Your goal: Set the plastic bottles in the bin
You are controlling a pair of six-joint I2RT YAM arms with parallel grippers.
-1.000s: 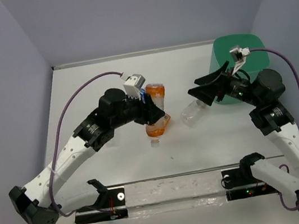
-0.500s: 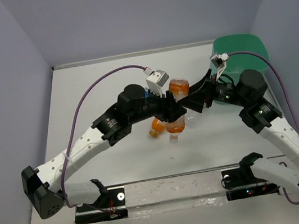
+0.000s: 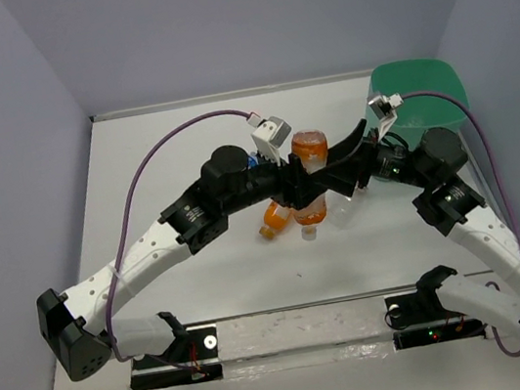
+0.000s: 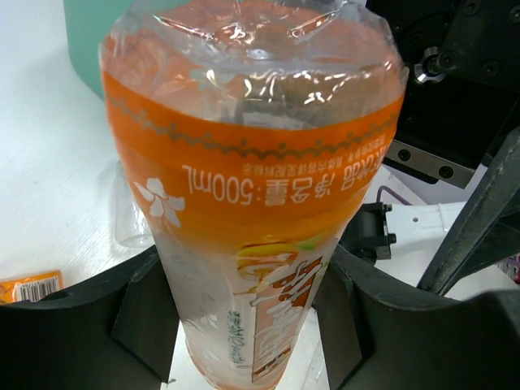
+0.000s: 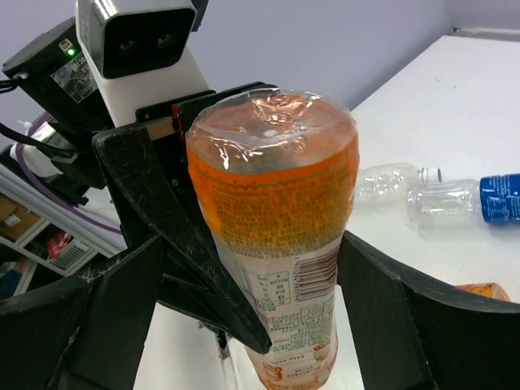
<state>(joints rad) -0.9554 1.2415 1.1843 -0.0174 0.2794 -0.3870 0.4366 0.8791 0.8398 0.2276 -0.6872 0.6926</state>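
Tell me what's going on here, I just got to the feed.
Looks like a mid-air handoff. The left gripper holds an orange bottle cap down over the table, and the right gripper stands open around it, gaps on both sides. The second orange bottle, a clear bottle and a blue-label bottle lie on the table. The bin at the far right has none of them in it.

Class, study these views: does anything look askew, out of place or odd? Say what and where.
The held orange bottle hangs upside down, cap toward the table, with the left claw gripping it while the open right claw straddles it too. Two claws round one bottle looks odd.
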